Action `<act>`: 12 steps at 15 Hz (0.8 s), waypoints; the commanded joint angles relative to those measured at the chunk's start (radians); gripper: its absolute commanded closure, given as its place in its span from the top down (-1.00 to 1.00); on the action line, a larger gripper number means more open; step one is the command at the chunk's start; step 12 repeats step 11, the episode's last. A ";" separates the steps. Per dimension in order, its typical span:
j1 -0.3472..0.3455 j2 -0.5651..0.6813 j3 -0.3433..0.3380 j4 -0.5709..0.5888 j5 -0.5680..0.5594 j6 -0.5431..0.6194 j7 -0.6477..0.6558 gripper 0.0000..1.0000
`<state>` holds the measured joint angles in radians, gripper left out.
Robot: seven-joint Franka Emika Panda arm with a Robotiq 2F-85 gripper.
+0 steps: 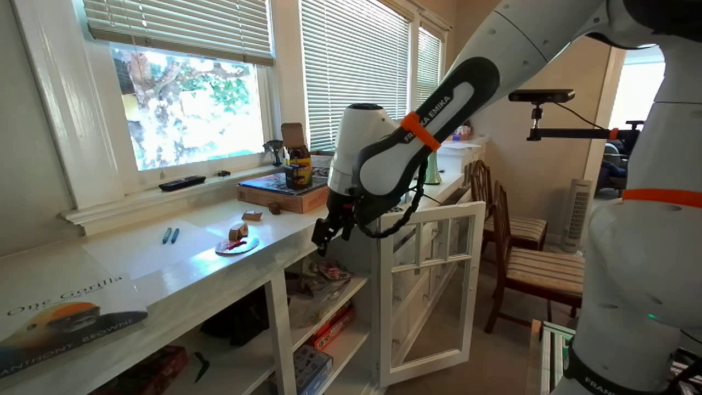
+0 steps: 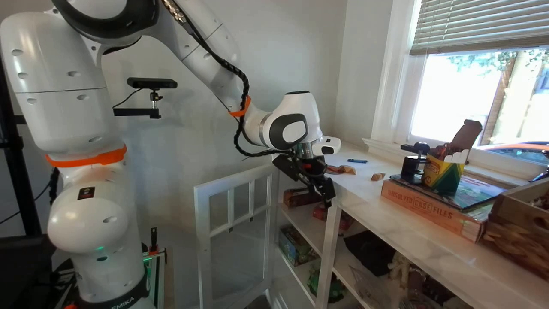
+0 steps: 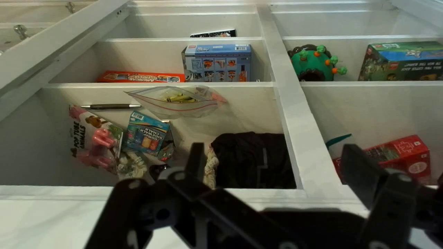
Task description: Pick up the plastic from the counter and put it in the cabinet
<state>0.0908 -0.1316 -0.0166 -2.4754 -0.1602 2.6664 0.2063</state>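
Plastic isn't distinct on the tabletop [image 2: 403, 223]; perhaps it is the clear bag [image 3: 178, 104] in the cabinet [image 3: 294, 103], at the wrist view's ten o'clock. Likely light, limp, slippery: pinch a raised fold. Claw [image 3: 276, 162] spread wide, nothing between.

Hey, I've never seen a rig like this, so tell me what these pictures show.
The big white jointed machine is a robot arm, steered remotely by a person. Two pictures are taken from outside it; the remaining one is taken from its wrist, looking into a white shelved cabinet. The cabinet's white-framed glass door stands open. On the long white counter above lie, among other things, a flat white book titled One Gorilla, two thin blue-green sticks and a small round white plate. The black jaws stand open, with nothing visible between them.
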 commanded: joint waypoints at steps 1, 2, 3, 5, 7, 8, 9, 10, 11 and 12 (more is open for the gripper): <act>-0.029 -0.041 0.027 -0.025 0.026 0.009 -0.040 1.00; -0.020 -0.044 0.022 -0.025 0.064 0.018 -0.080 1.00; -0.023 -0.046 0.025 -0.022 0.062 0.018 -0.086 1.00; -0.018 -0.054 0.022 -0.019 0.092 0.024 -0.129 1.00; -0.035 -0.032 0.036 0.003 0.060 0.007 -0.092 1.00; -0.036 -0.032 0.037 0.004 0.060 0.007 -0.092 1.00; -0.037 -0.032 0.038 0.004 0.059 0.007 -0.092 1.00; -0.037 -0.032 0.039 0.004 0.059 0.007 -0.092 1.00; -0.037 -0.032 0.039 0.004 0.059 0.007 -0.092 1.00; -0.037 -0.032 0.039 0.004 0.059 0.007 -0.092 1.00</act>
